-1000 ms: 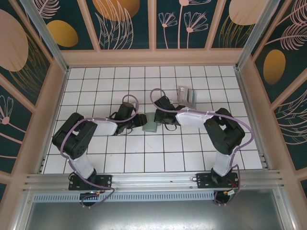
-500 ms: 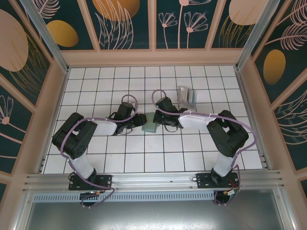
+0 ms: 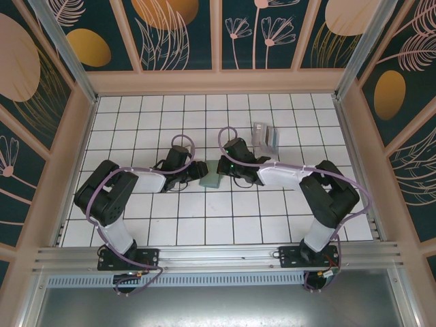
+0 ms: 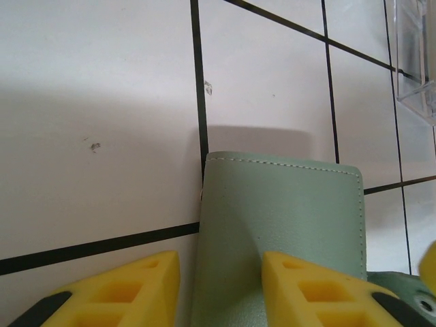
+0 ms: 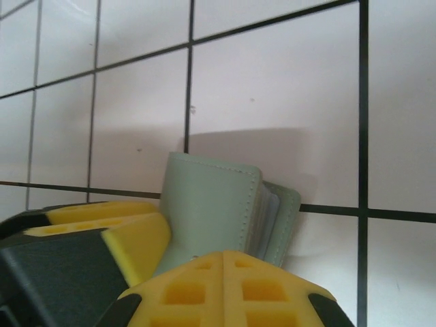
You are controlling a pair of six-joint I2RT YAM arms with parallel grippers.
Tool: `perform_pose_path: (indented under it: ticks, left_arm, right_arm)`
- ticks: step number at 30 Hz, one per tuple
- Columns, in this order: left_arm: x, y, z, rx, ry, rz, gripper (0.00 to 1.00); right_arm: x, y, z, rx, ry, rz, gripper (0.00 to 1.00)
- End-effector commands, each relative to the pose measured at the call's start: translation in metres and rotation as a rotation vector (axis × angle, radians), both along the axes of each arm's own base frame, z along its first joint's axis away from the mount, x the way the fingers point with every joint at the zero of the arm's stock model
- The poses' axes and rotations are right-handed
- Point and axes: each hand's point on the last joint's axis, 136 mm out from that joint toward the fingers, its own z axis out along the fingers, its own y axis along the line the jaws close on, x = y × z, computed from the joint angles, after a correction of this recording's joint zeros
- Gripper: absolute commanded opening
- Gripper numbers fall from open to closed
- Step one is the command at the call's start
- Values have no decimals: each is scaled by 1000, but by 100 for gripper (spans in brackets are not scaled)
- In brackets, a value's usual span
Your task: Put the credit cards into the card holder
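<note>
The right gripper (image 5: 225,289) has its jaws closed together on the near corner of the card holder (image 5: 211,204). The holder rises tilted off the white-tiled worktop (image 4: 102,102) and throws a shadow on the tiles behind it. Its sage-green flaps gape a little along one side, with thin layers showing between them. The left gripper (image 4: 221,289) faces it from the other side with jaws apart. One yellow finger hangs over the holder's stitched face and the other sits just beside its left edge. In the right wrist view, one of those fingers (image 5: 109,231) crowds against the holder's side. The two grippers meet nose to nose at the middle of the worktop, with the holder between them. The credit cards (image 3: 267,138) stand in a clear plastic box toward the far edge, right of centre. They are apart from the holder and just beyond the right wrist, where a lilac cable (image 3: 220,136) loops.
</note>
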Motion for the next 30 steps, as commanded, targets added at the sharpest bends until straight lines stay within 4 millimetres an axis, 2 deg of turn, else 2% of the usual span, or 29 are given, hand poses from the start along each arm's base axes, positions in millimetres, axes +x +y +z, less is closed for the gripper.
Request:
perform_pose_path:
  ticks: [1, 9, 12, 23, 26, 30]
  left_arm:
    - [-29, 0, -33, 33, 146, -36, 38]
    - [-34, -9, -27, -59, 151, -44, 37]
    - [-36, -15, -24, -108, 158, -56, 30]
    - [-38, -15, -20, -138, 155, -46, 26]
    - [-40, -15, -22, -132, 162, -50, 26]
    - [-39, -12, -22, -124, 155, -39, 27]
  right_arm:
    - [0, 9, 13, 54, -40, 12, 0]
    - [-2, 30, -8, 84, 5, 35, 0]
    - [-2, 31, -15, 77, 12, 32, 0]
    - [-4, 22, -31, 44, 24, 12, 0]
    - [-5, 14, -35, 9, 13, -1, 0]
    - [-2, 7, -30, -48, -27, 12, 0]
